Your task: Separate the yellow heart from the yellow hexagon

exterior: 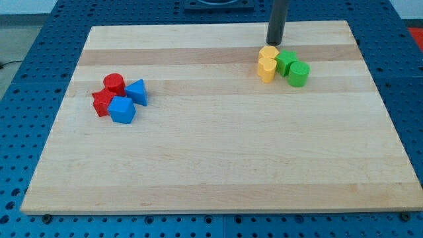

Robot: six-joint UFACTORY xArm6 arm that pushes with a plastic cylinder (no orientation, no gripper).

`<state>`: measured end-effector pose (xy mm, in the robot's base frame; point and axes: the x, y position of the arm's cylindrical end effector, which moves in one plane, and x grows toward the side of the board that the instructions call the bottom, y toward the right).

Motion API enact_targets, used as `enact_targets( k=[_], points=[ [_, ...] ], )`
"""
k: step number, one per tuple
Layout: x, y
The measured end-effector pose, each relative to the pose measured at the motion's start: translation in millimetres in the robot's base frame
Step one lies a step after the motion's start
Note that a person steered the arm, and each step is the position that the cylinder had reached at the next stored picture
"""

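The yellow hexagon (pixel 269 53) sits at the view's upper right of the wooden board. The yellow heart (pixel 266 69) lies just below it, touching it. My tip (pixel 274 41) stands just above the yellow hexagon, toward the view's top, very close to its upper edge. A green block (pixel 285 62) touches the right side of the yellow pair, and a green cylinder (pixel 299 74) sits at its lower right.
At the view's left is a second cluster: a red cylinder (pixel 114 83), a red star-like block (pixel 102 102), a blue triangular block (pixel 137 92) and a blue block (pixel 122 110). The board's top edge (pixel 218 26) is just behind my tip.
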<state>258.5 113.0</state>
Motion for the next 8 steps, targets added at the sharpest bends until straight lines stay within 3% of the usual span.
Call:
enact_targets(
  k=[3,5,7,8],
  points=[
    [39.2,0.1],
    [39.4,-21.4],
    [39.4,-96.0],
    [39.4,-93.9]
  ],
)
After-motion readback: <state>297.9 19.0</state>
